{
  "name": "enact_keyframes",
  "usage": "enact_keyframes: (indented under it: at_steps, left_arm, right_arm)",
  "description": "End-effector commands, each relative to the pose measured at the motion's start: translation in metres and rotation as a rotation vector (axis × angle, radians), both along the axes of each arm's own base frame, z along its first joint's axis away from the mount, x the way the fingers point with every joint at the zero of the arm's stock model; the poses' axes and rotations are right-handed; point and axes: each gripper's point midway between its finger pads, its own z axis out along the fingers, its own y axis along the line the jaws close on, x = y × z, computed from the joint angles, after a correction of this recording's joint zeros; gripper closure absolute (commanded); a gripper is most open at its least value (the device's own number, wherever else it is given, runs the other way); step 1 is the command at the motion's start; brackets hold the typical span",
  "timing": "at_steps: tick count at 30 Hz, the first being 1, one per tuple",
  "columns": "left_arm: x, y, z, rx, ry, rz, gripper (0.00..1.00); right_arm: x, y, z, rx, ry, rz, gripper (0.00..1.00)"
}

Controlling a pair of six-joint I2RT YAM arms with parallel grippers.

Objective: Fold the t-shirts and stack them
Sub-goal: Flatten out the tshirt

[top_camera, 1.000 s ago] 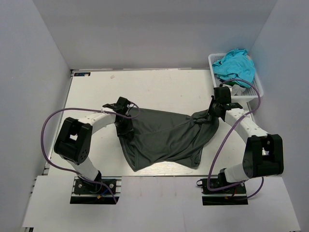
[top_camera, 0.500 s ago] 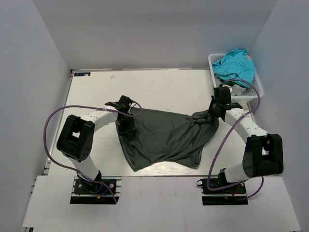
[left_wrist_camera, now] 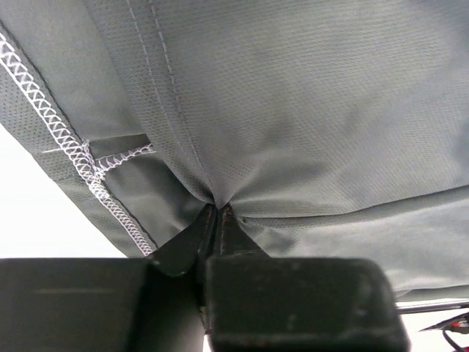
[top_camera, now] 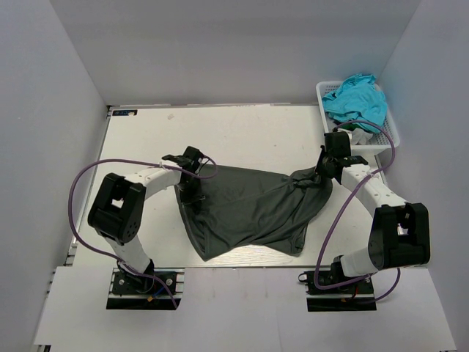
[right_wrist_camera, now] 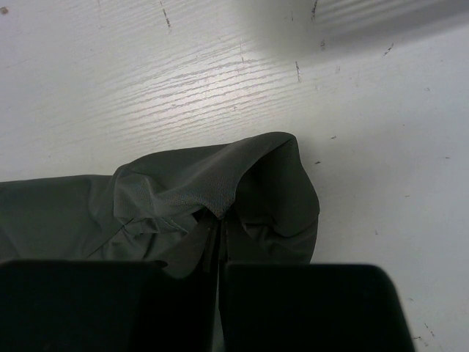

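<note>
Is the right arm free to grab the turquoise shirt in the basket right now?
Probably not yet: its jaws are shut on the dark shirt. The turquoise shirt lies close by in the basket, nothing between.

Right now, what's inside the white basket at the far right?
A turquoise t-shirt is heaped in the basket, spilling above its rim, with a pale cloth at the near end. Anything beneath them is covered, so I cannot tell what else is inside.
</note>
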Motion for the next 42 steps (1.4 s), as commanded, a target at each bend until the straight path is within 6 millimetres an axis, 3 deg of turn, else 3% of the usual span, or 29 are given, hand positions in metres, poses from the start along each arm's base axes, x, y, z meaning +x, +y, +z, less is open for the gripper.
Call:
enact_keyframes:
  at_steps: [1, 3, 11, 19, 23, 26, 27, 29, 30, 34, 35, 36, 38, 39, 41, 42]
  left_arm:
    - [0.015, -0.008, 0.026, -0.026, -0.078, -0.005, 0.9]
    - [0.018, -0.007, 0.031, -0.021, -0.09, -0.003, 0.99]
    - [0.026, -0.011, 0.067, -0.071, -0.203, -0.01, 1.0]
    - [0.047, -0.004, 0.136, -0.113, -0.469, 0.043, 1.0]
    - [0.056, -0.003, 0.18, -0.159, -0.61, 0.062, 1.0]
    - [0.058, -0.004, 0.209, -0.195, -0.691, 0.059, 1.0]
    - [0.06, -0.003, 0.229, -0.209, -0.747, 0.06, 1.0]
    - [0.064, 0.001, 0.249, -0.213, -0.81, 0.081, 1.0]
    - [0.069, 0.006, 0.26, -0.199, -0.853, 0.106, 1.0]
    - [0.077, 0.023, 0.331, -0.179, -1.041, 0.154, 1.0]
    - [0.078, 0.031, 0.355, -0.163, -1.094, 0.182, 1.0]
    - [0.078, 0.036, 0.369, -0.152, -1.128, 0.194, 1.0]
    - [0.074, 0.049, 0.393, -0.123, -1.189, 0.227, 1.0]
    - [0.066, 0.057, 0.42, -0.136, -1.251, 0.245, 1.0]
    - [0.058, 0.065, 0.442, -0.141, -1.305, 0.27, 1.0]
    - [0.051, 0.069, 0.459, -0.156, -1.343, 0.274, 1.0]
  right_arm:
    - [0.009, -0.003, 0.013, -0.006, -0.032, -0.013, 1.0]
    - [0.01, -0.003, 0.016, -0.005, -0.041, -0.014, 1.0]
    - [0.011, -0.002, 0.023, 0.003, -0.059, -0.012, 1.0]
    - [0.007, -0.007, 0.068, 0.004, -0.178, -0.028, 1.0]
    - [0.0, -0.007, 0.101, 0.023, -0.269, -0.026, 1.0]
    - [-0.006, -0.004, 0.133, 0.04, -0.353, 0.008, 1.0]
    - [-0.011, -0.001, 0.153, 0.05, -0.411, 0.023, 1.0]
    - [-0.014, -0.004, 0.166, 0.049, -0.448, 0.025, 1.0]
    - [-0.016, -0.005, 0.187, 0.043, -0.502, 0.03, 1.0]
    - [-0.026, -0.004, 0.246, 0.038, -0.654, 0.072, 1.0]
    - [-0.031, -0.004, 0.275, 0.032, -0.718, 0.088, 1.0]
    - [-0.033, -0.005, 0.284, 0.028, -0.737, 0.086, 1.0]
    - [-0.043, -0.009, 0.312, 0.011, -0.797, 0.086, 1.0]
    - [-0.05, -0.014, 0.335, 0.004, -0.842, 0.067, 1.0]
    - [-0.062, -0.017, 0.352, -0.011, -0.881, 0.071, 1.0]
    - [-0.071, -0.017, 0.373, -0.011, -0.929, 0.08, 1.0]
